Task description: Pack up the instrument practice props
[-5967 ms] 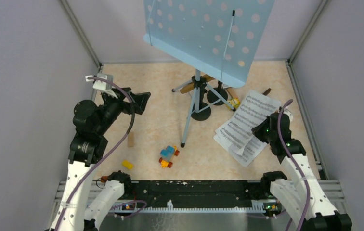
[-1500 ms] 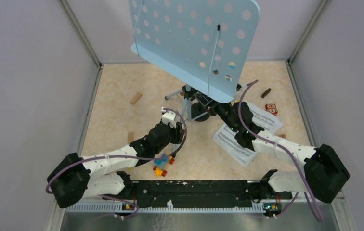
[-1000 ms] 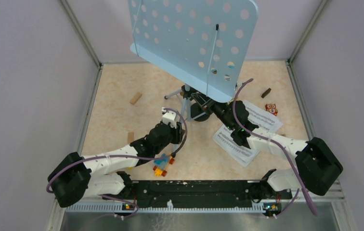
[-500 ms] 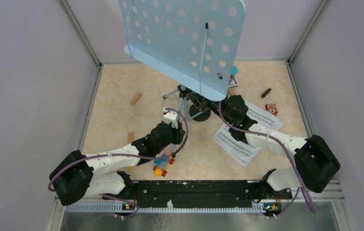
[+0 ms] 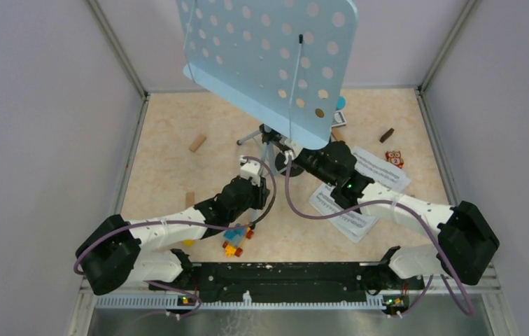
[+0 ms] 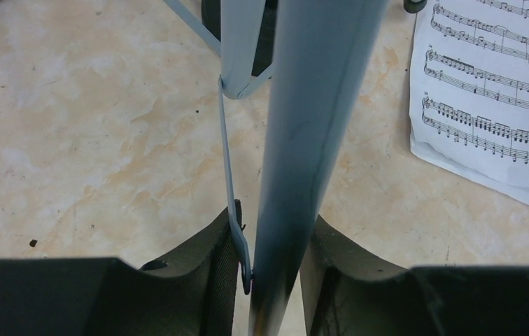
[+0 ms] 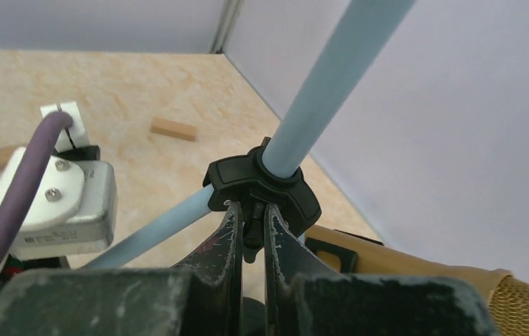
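Observation:
The pale-blue perforated music rack (image 5: 269, 56) leans over the back of the table on its tripod. My left gripper (image 5: 267, 164) is closing around one tripod leg (image 6: 304, 140), with the thin brace strip (image 6: 227, 161) pressed against its left finger. My right gripper (image 7: 251, 213) is shut on a small black knob under the tripod's black hub (image 7: 262, 182). White sheet-music pages (image 5: 360, 189) lie on the table right of the tripod. A gold microphone (image 7: 457, 276) lies just beyond the hub. A blue rounded end (image 5: 339, 103) peeks out behind the rack's lower edge.
A colourful toy-block car (image 5: 236, 238) sits near the front, under my left arm. Wooden blocks (image 5: 196, 143) (image 5: 189, 199) lie on the left, and a dark block (image 5: 386, 134) and an owl figure (image 5: 393, 158) on the right. Walls enclose three sides.
The right gripper has closed on the hub knob and its arm has swung in toward the tripod. The rack's top has tipped further left. The left jaws have narrowed on the leg.

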### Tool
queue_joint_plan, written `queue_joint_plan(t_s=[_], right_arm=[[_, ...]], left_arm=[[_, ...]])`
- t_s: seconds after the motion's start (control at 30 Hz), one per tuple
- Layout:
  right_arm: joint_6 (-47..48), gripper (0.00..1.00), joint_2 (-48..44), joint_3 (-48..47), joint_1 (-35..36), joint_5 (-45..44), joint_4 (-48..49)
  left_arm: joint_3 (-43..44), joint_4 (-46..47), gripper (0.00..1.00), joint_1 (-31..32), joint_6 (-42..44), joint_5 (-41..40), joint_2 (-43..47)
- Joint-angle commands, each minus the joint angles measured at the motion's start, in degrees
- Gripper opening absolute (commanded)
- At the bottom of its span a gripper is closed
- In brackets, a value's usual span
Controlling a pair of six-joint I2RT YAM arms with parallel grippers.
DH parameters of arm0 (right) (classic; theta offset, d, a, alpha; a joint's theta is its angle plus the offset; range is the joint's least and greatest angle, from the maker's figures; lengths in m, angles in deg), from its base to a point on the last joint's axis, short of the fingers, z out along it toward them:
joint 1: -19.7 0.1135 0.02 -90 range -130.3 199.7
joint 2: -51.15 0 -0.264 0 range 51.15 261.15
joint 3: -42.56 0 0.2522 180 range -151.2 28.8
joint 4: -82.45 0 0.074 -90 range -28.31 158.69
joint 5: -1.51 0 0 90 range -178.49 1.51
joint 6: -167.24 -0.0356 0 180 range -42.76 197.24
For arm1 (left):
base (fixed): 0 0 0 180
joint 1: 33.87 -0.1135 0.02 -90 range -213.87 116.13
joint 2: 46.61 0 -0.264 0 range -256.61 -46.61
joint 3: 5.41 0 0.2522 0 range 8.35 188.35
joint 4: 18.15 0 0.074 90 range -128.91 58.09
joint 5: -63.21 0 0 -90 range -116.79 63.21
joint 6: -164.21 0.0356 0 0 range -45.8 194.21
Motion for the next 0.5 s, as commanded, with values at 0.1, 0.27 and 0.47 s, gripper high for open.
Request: queue_joint_plan(t_s=[0.1, 0.27, 0.47], right_arm=[[21.8, 0.0, -2.8, 3.2, 2.8, 8.0, -12.6], [42.9, 0.0, -4.5, 4.3, 4.1, 8.5, -22.8], [61.4, 0.0, -4.8, 6.3, 6.9, -4.5, -29.0]], left_arm=[[2.8, 2.1, 0.38, 0.2, -0.1, 1.8, -0.6], [2.7, 1.8, 0.37, 0.3, -0.1, 1.4, -0.7], [2.6, 1.7, 0.36, 0.2, -0.7, 1.1, -0.9]])
